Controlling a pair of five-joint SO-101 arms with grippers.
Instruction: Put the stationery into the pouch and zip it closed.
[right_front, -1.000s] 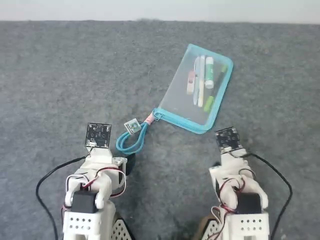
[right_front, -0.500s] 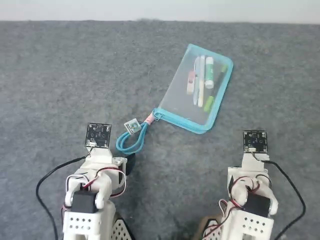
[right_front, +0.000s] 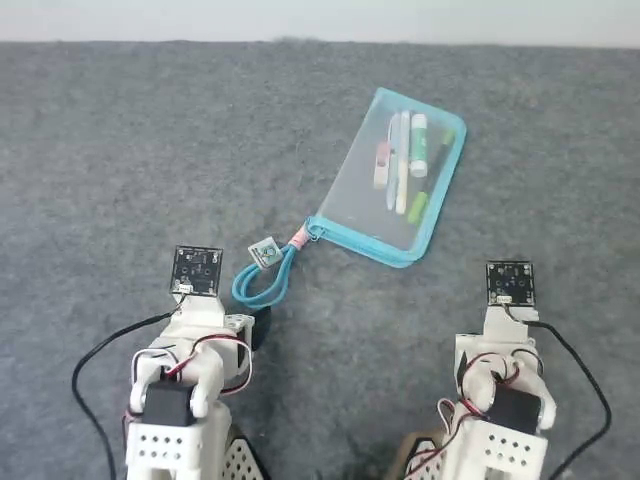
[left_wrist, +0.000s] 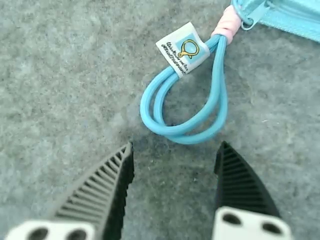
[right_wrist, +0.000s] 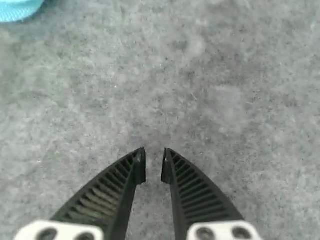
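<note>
A clear pouch (right_front: 400, 185) with a turquoise border lies tilted on the grey carpet, with several pens and markers (right_front: 405, 165) inside it. Its zip pull (right_front: 313, 231) sits at the lower left end, tied to a blue cord loop (right_front: 265, 280). In the left wrist view my left gripper (left_wrist: 176, 150) is open just short of the cord loop (left_wrist: 187, 110), touching nothing. My right gripper (right_wrist: 154, 157) hangs over bare carpet with its fingers nearly together and nothing between them. A pouch corner (right_wrist: 17, 9) shows far off in that view.
Grey carpet (right_front: 150, 150) covers the whole table. The left arm (right_front: 195, 330) and right arm (right_front: 505, 340) stand at the near edge, with the pouch between and beyond them. A pale wall runs along the far edge.
The right arm pulled back and to the right, away from the pouch's near corner, then stopped. The left arm, pouch and cord have stayed put.
</note>
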